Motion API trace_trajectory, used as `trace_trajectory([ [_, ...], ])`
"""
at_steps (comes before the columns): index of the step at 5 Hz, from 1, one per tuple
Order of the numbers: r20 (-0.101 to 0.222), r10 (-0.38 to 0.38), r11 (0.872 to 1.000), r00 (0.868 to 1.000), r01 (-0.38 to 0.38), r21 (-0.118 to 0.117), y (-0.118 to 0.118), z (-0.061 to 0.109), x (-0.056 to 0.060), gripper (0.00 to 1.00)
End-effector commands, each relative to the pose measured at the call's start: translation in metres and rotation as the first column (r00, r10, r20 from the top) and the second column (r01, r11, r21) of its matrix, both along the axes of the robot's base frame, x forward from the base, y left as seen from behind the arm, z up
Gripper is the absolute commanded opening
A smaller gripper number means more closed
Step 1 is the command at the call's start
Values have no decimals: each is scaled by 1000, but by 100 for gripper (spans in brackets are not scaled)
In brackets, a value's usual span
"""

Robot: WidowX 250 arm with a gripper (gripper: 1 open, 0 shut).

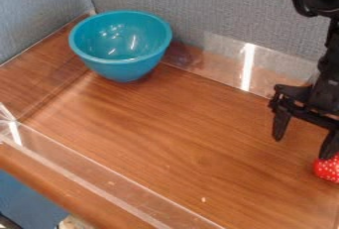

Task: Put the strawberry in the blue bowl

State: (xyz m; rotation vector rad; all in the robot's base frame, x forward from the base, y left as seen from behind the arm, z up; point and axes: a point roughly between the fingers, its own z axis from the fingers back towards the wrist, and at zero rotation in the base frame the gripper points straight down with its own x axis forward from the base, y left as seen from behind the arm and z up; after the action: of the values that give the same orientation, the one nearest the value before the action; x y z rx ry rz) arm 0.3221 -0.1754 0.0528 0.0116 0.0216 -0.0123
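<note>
Mostly cropped strawberry (327,169), orientation indiscernible

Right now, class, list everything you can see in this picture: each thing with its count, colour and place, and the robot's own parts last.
blue bowl: one, turquoise-blue, far left of the table, near the grey back wall.
strawberry: one, red, right edge of the picture, partly cut off.
table: one, brown wood, under everything.
clear barrier: transparent panels, along the table's edges.
back wall: grey fabric, behind the table.
gripper: one, black, fingers open and pointing down, just above and left of the strawberry, not touching it.
</note>
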Motion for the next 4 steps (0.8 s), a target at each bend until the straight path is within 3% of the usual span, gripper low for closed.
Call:
trace_trajectory([
  [1, 65, -21, 999, 998, 23, -29, -26, 0, 5, 100],
  [2, 56, -16, 999, 998, 18, -33, -11, -10, 7, 100],
  [4, 61, -41, 999, 997, 41, 0, 6, -13, -23, 100],
])
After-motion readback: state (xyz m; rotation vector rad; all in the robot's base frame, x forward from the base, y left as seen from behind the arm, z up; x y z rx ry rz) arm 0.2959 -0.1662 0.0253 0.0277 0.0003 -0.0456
